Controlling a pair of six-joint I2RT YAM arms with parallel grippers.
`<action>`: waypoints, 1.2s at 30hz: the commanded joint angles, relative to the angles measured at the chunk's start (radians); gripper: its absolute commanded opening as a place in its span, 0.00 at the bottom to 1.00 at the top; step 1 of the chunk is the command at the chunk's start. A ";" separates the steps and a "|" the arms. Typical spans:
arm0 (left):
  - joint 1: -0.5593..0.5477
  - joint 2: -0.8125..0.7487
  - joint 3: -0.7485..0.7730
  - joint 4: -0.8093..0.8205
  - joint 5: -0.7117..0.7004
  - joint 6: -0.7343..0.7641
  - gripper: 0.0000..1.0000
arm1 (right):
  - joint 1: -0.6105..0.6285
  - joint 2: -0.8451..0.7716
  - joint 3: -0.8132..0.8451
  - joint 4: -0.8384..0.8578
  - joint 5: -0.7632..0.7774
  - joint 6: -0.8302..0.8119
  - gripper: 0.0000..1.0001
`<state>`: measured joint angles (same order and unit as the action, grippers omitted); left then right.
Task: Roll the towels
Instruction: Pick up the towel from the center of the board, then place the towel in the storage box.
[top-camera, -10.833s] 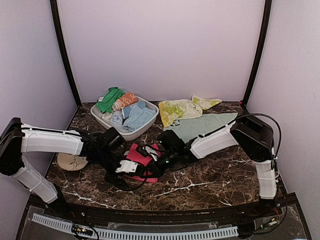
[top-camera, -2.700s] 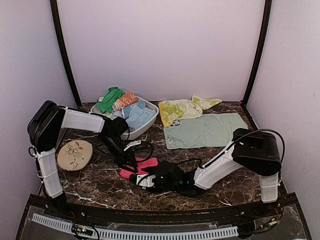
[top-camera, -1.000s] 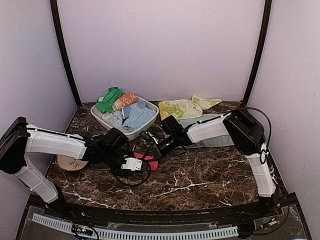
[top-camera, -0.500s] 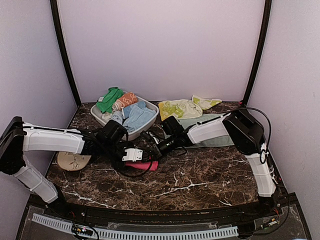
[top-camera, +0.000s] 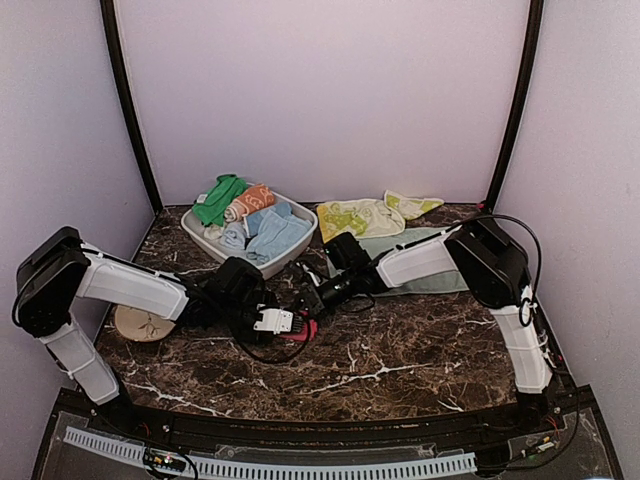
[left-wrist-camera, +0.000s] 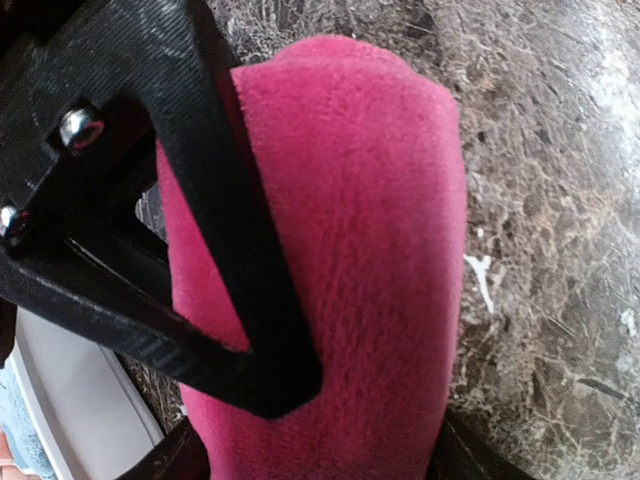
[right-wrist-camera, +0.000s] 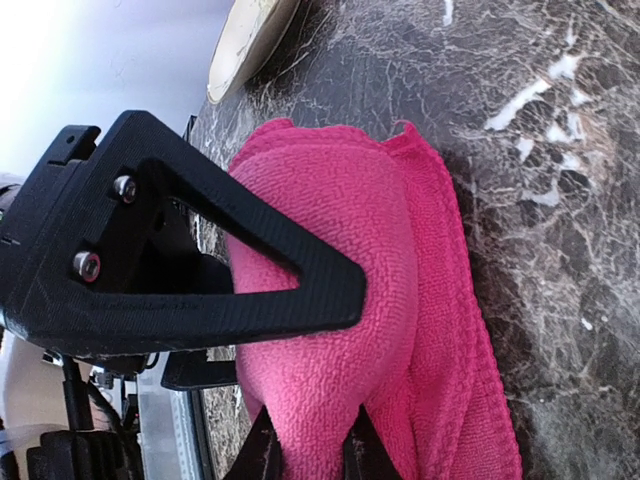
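While I watch from the console, hot-pink towel (top-camera: 306, 329) lies rolled at mid-worktop (top-camera: 420, 350) | left claw (left-wrist-camera: 315, 455) open wide across the roll (tips on both flanks) | right claw (right-wrist-camera: 305, 455) nipped narrow on its cloth, facing the left.

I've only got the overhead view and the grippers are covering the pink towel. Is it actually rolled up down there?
Observer: Yes. The left wrist view shows the pink towel as one thick, rounded roll lying on the table.
Operator: Any loose tail?
Observer: The right wrist view shows a flat, unrolled layer running alongside the roll, its hemmed edge lying on the marble.
Operator: Where are the fingers?
Observer: The left gripper has one finger lying flat against the roll, and the right gripper has one finger doing the same. Both opposite fingertips are in frame: the right gripper is pinching the cloth, while the left's are wide apart around the roll, and I cannot tell you whether they are gripping it.
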<state>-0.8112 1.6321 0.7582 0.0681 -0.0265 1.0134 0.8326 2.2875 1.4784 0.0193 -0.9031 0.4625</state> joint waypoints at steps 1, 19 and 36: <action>-0.003 0.061 -0.056 0.018 -0.029 0.033 0.71 | -0.010 0.051 -0.067 -0.084 -0.006 0.074 0.15; 0.102 0.117 0.152 -0.393 0.284 -0.187 0.01 | -0.182 -0.255 -0.307 0.030 0.339 0.019 0.40; 0.297 0.069 0.472 -0.716 0.627 -0.400 0.00 | 0.025 -0.702 -0.642 0.375 0.662 -0.227 0.48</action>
<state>-0.5785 1.7340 1.1488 -0.5877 0.5507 0.7067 0.8452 1.6123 0.8188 0.3447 -0.3202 0.2657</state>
